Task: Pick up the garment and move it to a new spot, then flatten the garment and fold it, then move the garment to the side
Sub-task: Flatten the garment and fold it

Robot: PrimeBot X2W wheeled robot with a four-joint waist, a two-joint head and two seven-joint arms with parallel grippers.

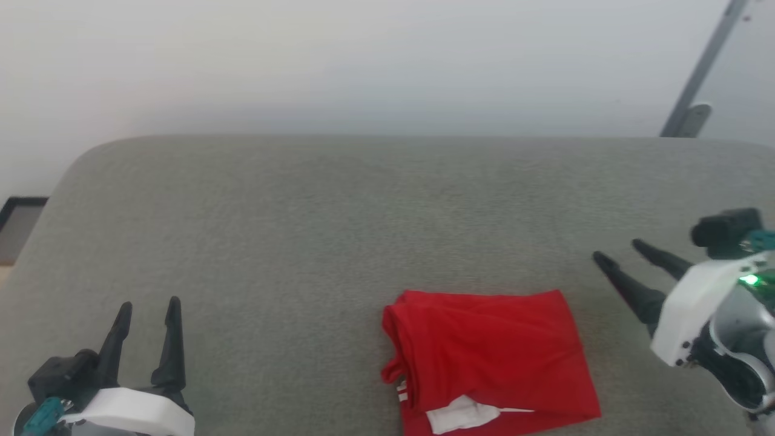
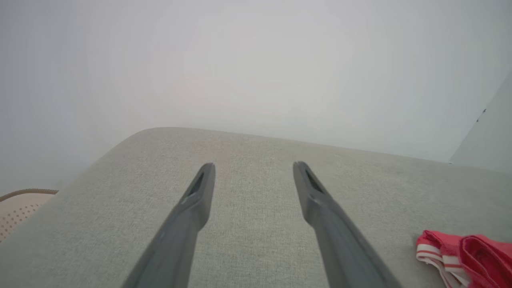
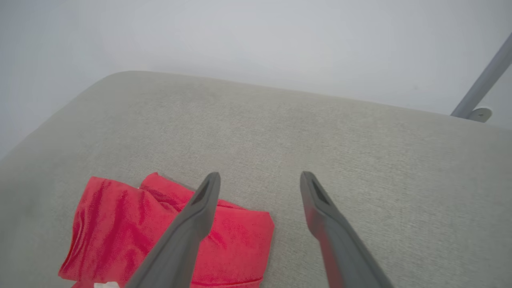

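The garment [image 1: 484, 351] is being seen folded near the front edge of the cushion [image 1: 303, 212]; the left gripper [image 1: 150, 303] and right gripper [image 1: 619, 251] are being held fingers apart, empty, clear of it. Folding is being judged done, the sideways move perhaps outstanding

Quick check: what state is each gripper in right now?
Left gripper: open, holding nothing.
Right gripper: open, holding nothing, apart from the garment.

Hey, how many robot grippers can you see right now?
2. The left gripper sits at the head view's lower left, open. The right gripper is at the right edge, open, beside the red garment and not touching it.
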